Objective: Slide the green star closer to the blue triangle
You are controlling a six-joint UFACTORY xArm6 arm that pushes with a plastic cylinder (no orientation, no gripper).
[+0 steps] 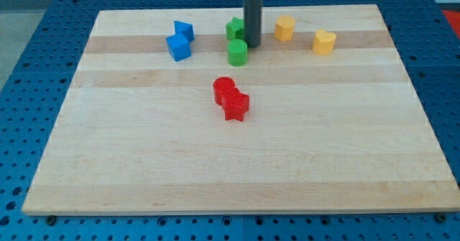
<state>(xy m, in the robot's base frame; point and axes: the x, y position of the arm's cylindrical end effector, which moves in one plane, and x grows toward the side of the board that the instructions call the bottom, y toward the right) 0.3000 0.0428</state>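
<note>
The green star (234, 29) lies near the view's top centre of the wooden board (237, 162). The blue triangle (184, 31) lies to its left, with a gap between them. My tip (252, 44) stands just right of the green star, close to or touching it, and just above-right of the green cylinder (238, 52).
A blue cube (177, 47) sits just below the blue triangle. A red cylinder (223, 90) and a red star (235, 106) touch near the board's centre. A yellow hexagon (284, 28) and a yellow heart (324, 42) lie at the top right.
</note>
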